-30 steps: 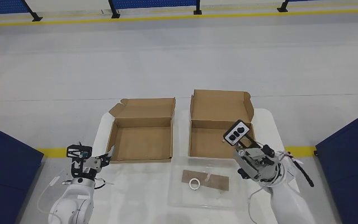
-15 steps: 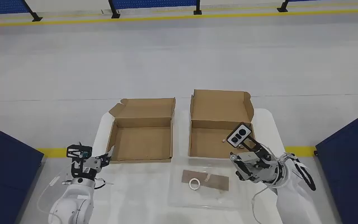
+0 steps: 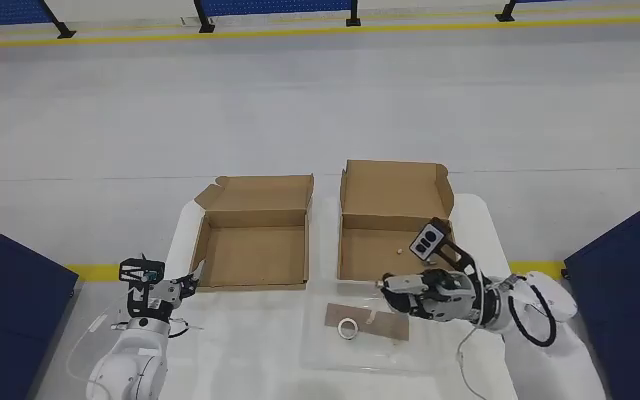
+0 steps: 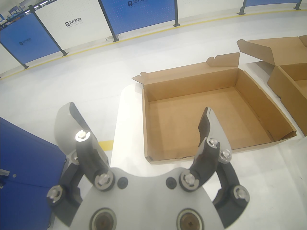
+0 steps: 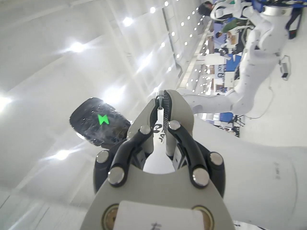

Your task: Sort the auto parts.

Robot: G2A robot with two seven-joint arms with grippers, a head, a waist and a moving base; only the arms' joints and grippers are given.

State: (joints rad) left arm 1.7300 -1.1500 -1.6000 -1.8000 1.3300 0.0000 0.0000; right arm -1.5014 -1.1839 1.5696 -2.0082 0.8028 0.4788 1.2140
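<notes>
My right gripper [image 5: 160, 100] is shut on a small threaded screw [image 5: 159, 102] pinched at its fingertips, and it points sideways, tilted slightly up. In the top view the right gripper [image 3: 388, 285] lies sideways over the far edge of a clear tray [image 3: 370, 355]. The tray holds a white ring [image 3: 348, 328] and a flat cardboard piece [image 3: 385, 324]. Two open cardboard boxes stand behind it: the left box [image 3: 255, 255] and the right box [image 3: 385, 255], which has a small part [image 3: 400, 252] inside. My left gripper [image 4: 139, 108] hangs open near the left box [image 4: 203, 120], holding nothing.
The white table [image 3: 240, 335] has free room in front of the left box. Blue partitions stand close to the table on the left [image 3: 25, 300] and on the right [image 3: 610, 275]. Both boxes' lids stand open at the back.
The right arm has swung from above the right box's front corner down and leftward over the tray, with its wrist turned. The left arm has kept still.
</notes>
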